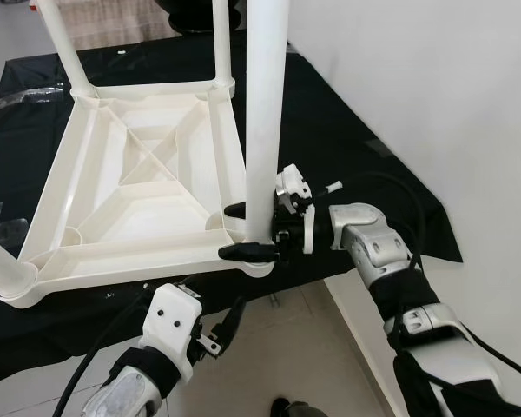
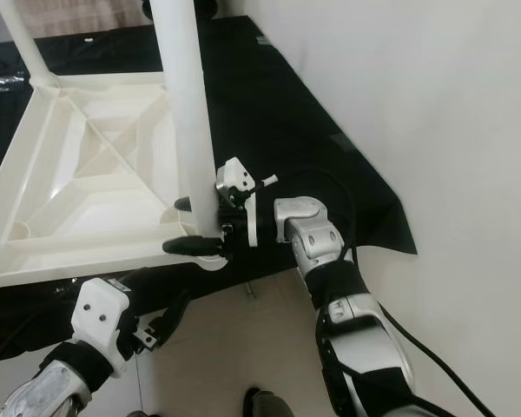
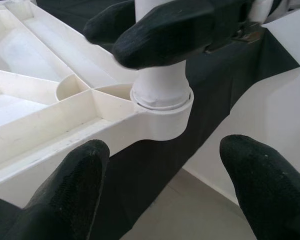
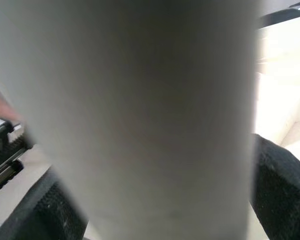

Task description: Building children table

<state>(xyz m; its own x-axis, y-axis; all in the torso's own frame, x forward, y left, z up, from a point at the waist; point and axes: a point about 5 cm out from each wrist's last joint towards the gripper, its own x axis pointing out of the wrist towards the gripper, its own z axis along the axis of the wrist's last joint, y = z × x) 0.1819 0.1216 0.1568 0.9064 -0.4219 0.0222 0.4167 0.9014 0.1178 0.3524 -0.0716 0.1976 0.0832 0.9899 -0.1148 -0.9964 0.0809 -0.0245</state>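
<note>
A white plastic children's table [image 1: 148, 187] lies upside down on a black cloth [image 1: 330, 113] spread over a work table, its ribbed underside facing up toward me. Round white legs rise from its corner sockets: one at the far left corner [image 1: 59, 39], one at the far right corner [image 1: 221, 39], and one at the near left [image 1: 4, 265].

My right gripper [image 1: 247, 230] is clasped around the fourth leg [image 1: 265, 113], a tall white tube standing upright in the near right corner socket [image 3: 162, 107]. One black finger [image 1: 243, 251] wraps the near side of the tube just above the socket, the other sits behind it. In the right wrist view the tube blocks almost everything, with black fingertips [image 4: 277, 180] showing at either side of it.

My left gripper [image 1: 226, 326] hangs below the table's near edge, over the pale tiled floor [image 1: 304, 347], its two black fingers [image 3: 75, 190] spread apart and holding nothing. From its wrist camera I see the socket collar with the leg seated in it, and my right fingers clamped just above.

A white wall [image 1: 434, 95] runs along my right side.
</note>
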